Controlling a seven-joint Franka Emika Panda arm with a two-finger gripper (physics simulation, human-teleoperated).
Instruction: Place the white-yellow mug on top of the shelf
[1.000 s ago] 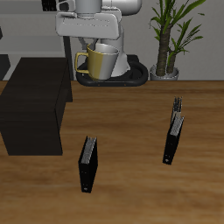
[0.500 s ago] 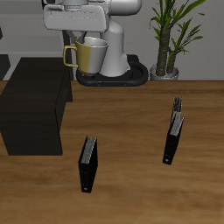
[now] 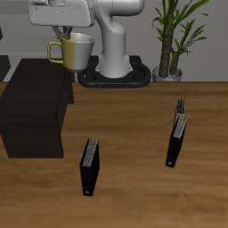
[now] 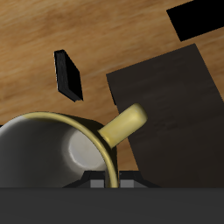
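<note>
The white-yellow mug (image 3: 76, 52) hangs in the air under my gripper (image 3: 75, 34), which is shut on its rim. Its yellow handle points out over the back of the shelf (image 3: 36, 105), a low black cabinet with a flat top. The mug is above and just beside the shelf's back corner, well clear of the top. In the wrist view the mug (image 4: 52, 153) fills the near field with its handle (image 4: 122, 128) over the shelf (image 4: 179, 109); my fingertips show at the bottom edge, one on each side of the rim.
Two small upright black book-like boxes stand on the wooden table, one near the shelf (image 3: 90, 166) and one farther along (image 3: 178, 136). A potted plant (image 3: 174, 36) stands at the back beside the robot's base (image 3: 116, 71).
My gripper has carried the mug sideways from in front of the robot's base toward the shelf and a little higher. Nothing else has moved.
</note>
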